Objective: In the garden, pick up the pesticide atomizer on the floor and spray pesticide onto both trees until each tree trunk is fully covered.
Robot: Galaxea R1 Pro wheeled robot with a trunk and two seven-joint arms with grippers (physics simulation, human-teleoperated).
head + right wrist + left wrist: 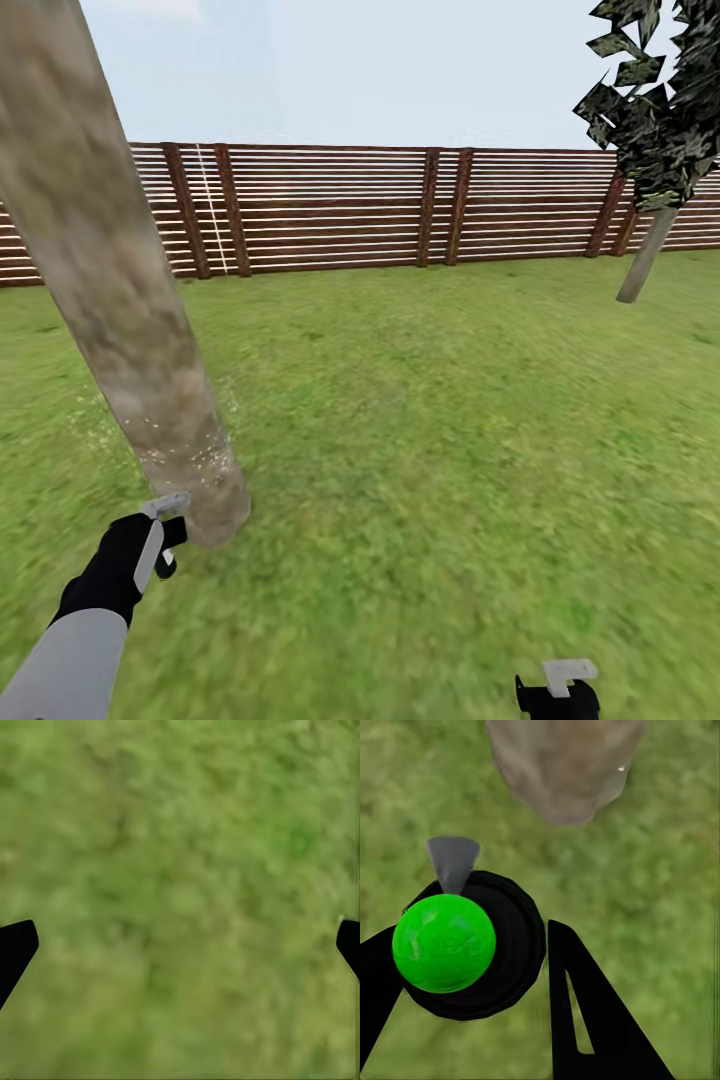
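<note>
In the left wrist view my left gripper (472,960) is shut on the pesticide atomizer (444,943), a small black bottle with a bright green ball and a grey nozzle. The nozzle faces the base of a tree trunk (562,765). From the head view, that thick mottled grey-beige trunk (110,290) slants up the left side, with fine white specks low on its bark. My left gripper (168,545) hangs right beside its foot. My right gripper (558,692) sits at the lower edge; its fingers (15,949) are spread wide, open over bare grass.
Green lawn (450,450) stretches to a brown slatted wooden fence (400,205) at the back. A black-leaved tree (655,100) with a thin stem stands at the far right near the fence.
</note>
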